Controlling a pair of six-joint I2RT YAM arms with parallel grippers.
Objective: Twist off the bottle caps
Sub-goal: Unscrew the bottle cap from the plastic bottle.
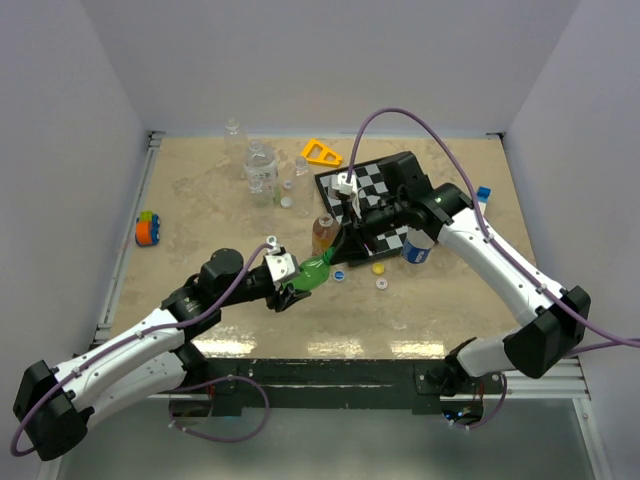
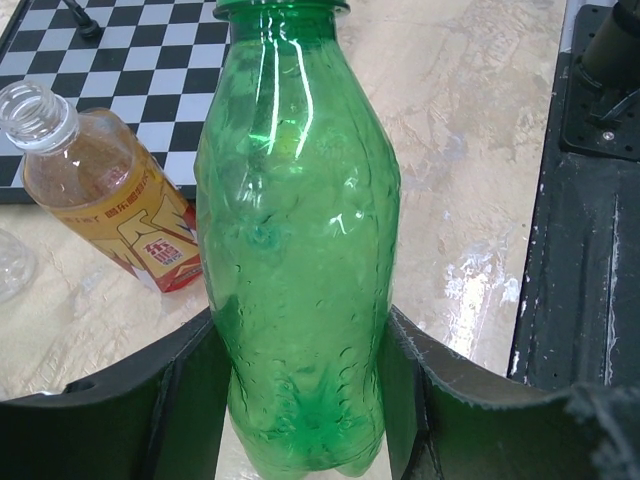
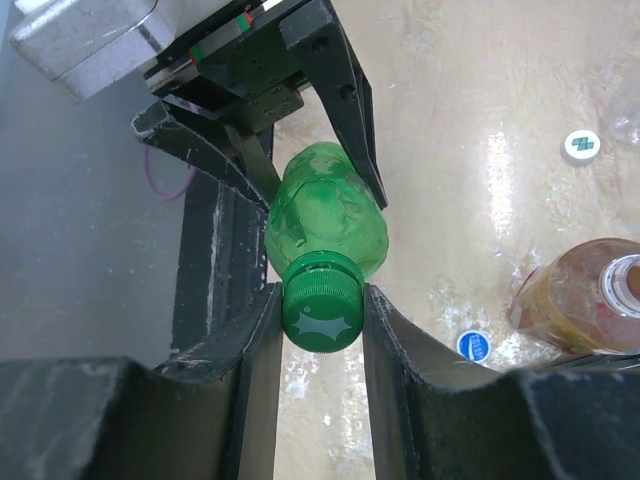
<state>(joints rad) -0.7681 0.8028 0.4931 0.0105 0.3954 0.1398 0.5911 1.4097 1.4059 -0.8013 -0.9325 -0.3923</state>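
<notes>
My left gripper (image 1: 297,277) is shut on the body of the green bottle (image 1: 313,272) and holds it tilted above the table; in the left wrist view the bottle (image 2: 300,250) fills the space between the fingers (image 2: 190,400). My right gripper (image 3: 321,312) is shut on the green cap (image 3: 321,302), which sits on the bottle's neck. An open amber bottle (image 1: 323,232) stands just behind. A blue cap (image 1: 340,276), a yellow cap (image 1: 378,268) and a white cap (image 1: 382,284) lie loose on the table. A clear bottle with a blue label (image 1: 418,247) stands under my right arm.
A chessboard (image 1: 385,195) lies at the back right under the right arm. Clear label-less bottles (image 1: 262,170) and an orange triangle (image 1: 322,152) stand behind. A colourful toy (image 1: 148,229) lies at the left edge. Another small white cap (image 1: 272,241) lies near the left gripper.
</notes>
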